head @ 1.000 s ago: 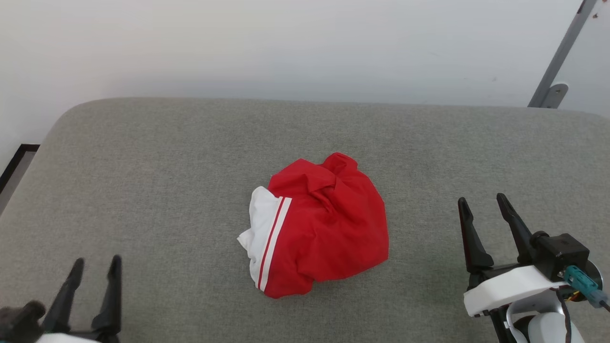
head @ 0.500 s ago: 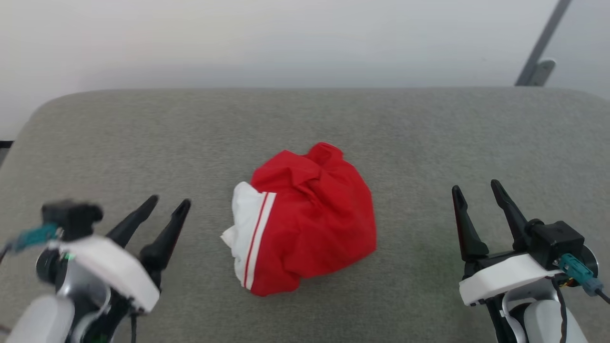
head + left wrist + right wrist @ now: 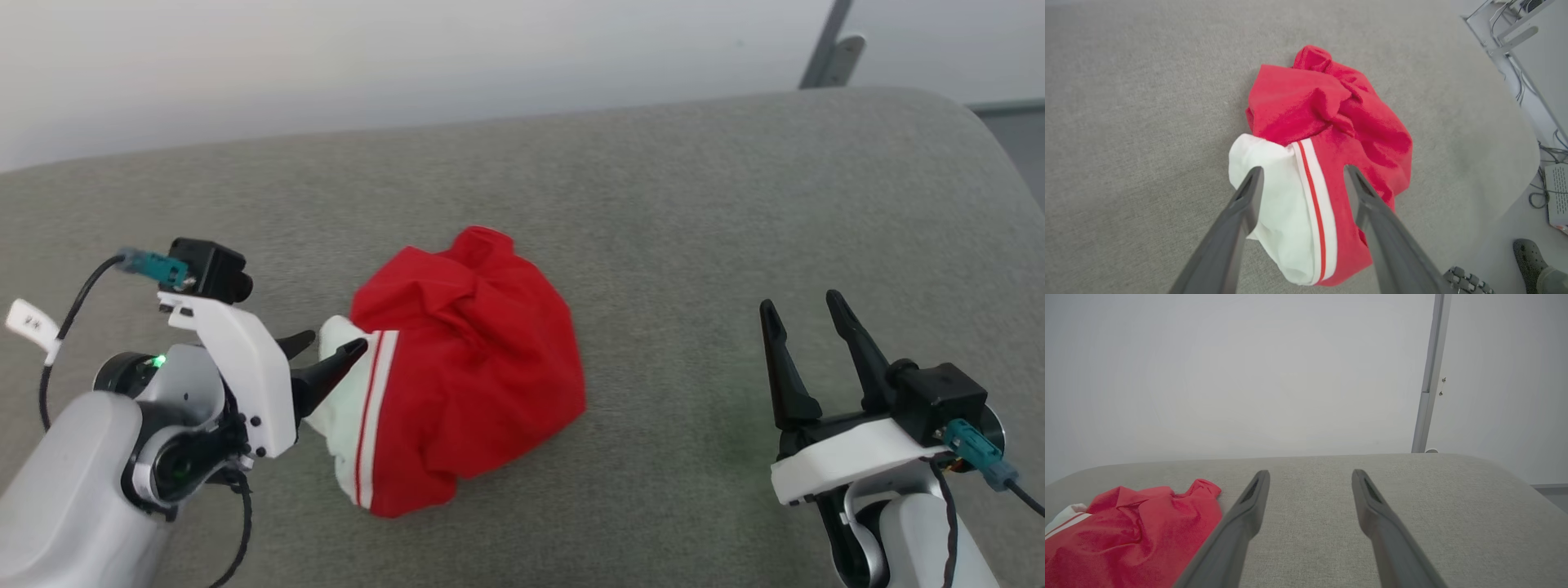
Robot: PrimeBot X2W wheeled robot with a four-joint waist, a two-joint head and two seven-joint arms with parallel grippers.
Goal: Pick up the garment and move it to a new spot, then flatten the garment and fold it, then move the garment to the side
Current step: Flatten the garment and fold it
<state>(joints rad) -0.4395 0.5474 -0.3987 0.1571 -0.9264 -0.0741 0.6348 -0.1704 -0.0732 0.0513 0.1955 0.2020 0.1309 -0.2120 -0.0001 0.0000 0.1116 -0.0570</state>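
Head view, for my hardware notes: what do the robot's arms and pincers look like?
Both arms are pale grey and rounded, each with a white bracket at the wrist. The left pincer and right pincer have two long, tapering black fingers. Each wrist carries a black camera box with a teal plug and black cable; the left cable bears a white tag.

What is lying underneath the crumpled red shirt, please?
The crumpled red-and-white fabric shirt rests on the grey upholstered surface; anything beneath its folds is covered.
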